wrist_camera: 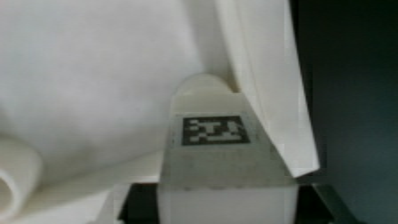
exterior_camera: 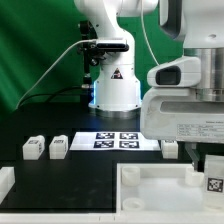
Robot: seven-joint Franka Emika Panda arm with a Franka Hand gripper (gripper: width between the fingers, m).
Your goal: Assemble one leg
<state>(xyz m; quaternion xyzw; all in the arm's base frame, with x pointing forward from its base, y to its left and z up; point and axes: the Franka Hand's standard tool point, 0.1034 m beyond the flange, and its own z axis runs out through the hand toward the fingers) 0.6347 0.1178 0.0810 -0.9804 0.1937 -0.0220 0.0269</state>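
Nearest the wrist camera, we are seeing the leg standing upright with its square tag facing us. It is filling the middle of that view, pressed close against the white panel. The tool is showing only as dark slivers on either side of the leg's base. From that we are judging it to be clamped on the leg, though the fingertips themselves are barely visible. In the exterior view we are finding the same leg hanging under the tool at the exterior view's right, just over the panel that is lying on the black tabletop. We are reading the step in hand as bringing the leg to its mounting place on the panel, with seating not yet done. The next move is calling for keeping the leg upright, lining its end up with a corner hole and then lowering and turning it in. We are not able to see that hole from here, so we are not claiming the alignment is right. A spare leg and another spare leg are sitting side by side on the tabletop toward the exterior view's left. Beside them, the marker board is lying flat in front of the arm's base. We are seeing no bin, tray or box anywhere, so nothing is being held in a container.
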